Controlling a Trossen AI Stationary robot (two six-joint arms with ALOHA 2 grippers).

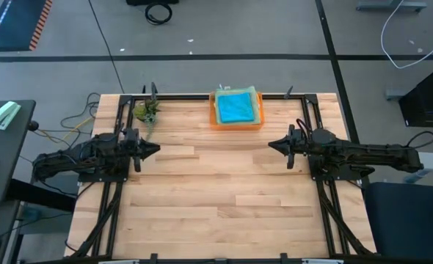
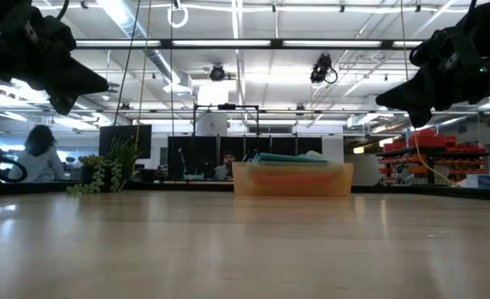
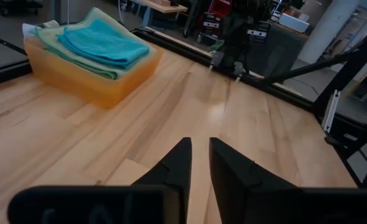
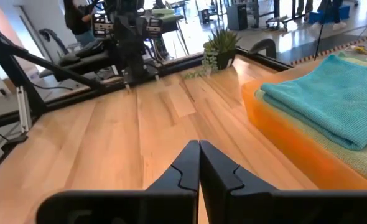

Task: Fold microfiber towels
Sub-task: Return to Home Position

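Note:
A stack of folded microfiber towels, a teal one on top and a sage green one under it, lies in a translucent orange bin at the table's far edge, in the middle. It also shows in the low view and the right wrist view. My left gripper hovers over the table's left side, empty, its fingers all but together with a narrow slit between them. My right gripper hovers over the right side, shut and empty. Both point toward the table's middle.
A small potted plant stands at the far left corner. Bare wood lies between the grippers and the near edge. A black frame runs along the table's edges. People sit in the room beyond.

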